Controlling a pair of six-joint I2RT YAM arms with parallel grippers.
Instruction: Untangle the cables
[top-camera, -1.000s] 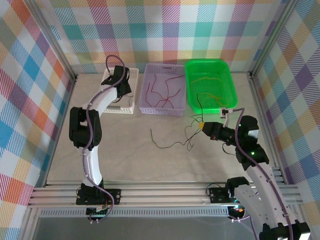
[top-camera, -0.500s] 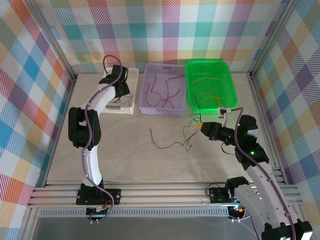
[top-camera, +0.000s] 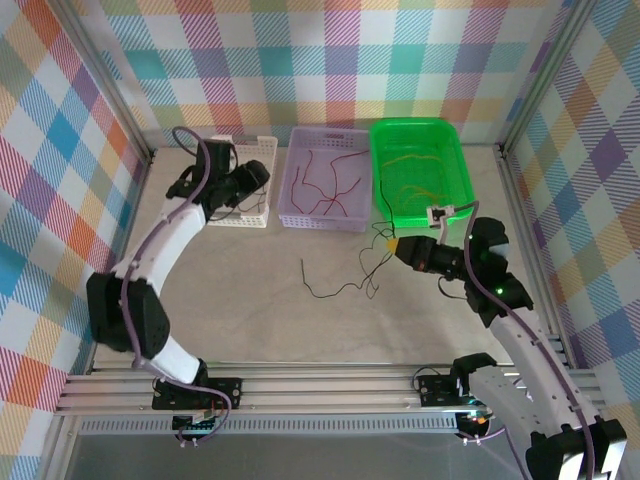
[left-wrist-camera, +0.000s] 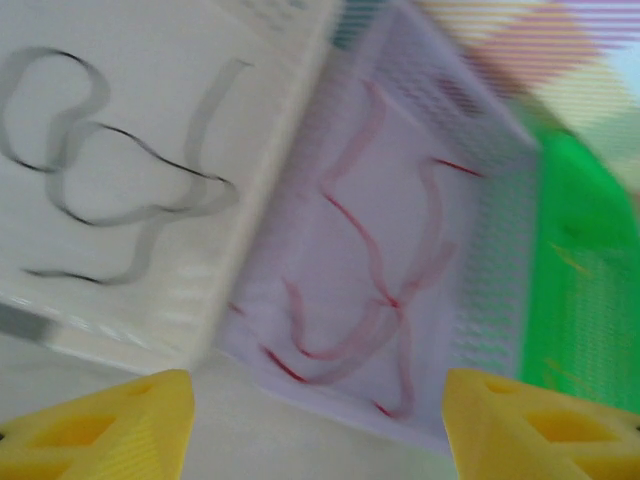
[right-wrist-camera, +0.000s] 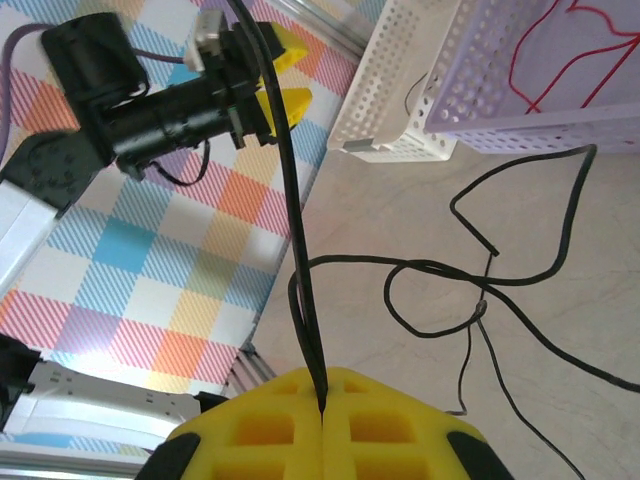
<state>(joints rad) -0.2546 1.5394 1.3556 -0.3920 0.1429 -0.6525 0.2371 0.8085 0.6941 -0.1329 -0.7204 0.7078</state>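
Thin black cables (top-camera: 345, 285) lie looped and tangled on the table (top-camera: 250, 300), seen closer in the right wrist view (right-wrist-camera: 480, 290). My right gripper (top-camera: 397, 246) hovers just right of them, shut on one black cable (right-wrist-camera: 300, 250) that hangs slack from its yellow fingertips (right-wrist-camera: 322, 400). Red cables (top-camera: 325, 185) lie in the purple basket (top-camera: 290, 215), yellow ones (top-camera: 415, 160) in the green basket (top-camera: 455, 170), black ones (left-wrist-camera: 100, 180) in the white basket (top-camera: 235, 218). My left gripper (top-camera: 255, 180) hangs over the white basket's right edge, open and empty (left-wrist-camera: 320, 440).
The three baskets stand in a row along the back of the table. Checked walls and metal frame rails close in both sides. The left arm's elbow (top-camera: 125, 310) sits low at the left. Bare tabletop lies in front of the baskets, left of the tangle.
My left gripper has opened and come off the white basket toward its right edge, while that arm's elbow swung down and left. My right gripper shifted slightly up-left, still holding the black cable.
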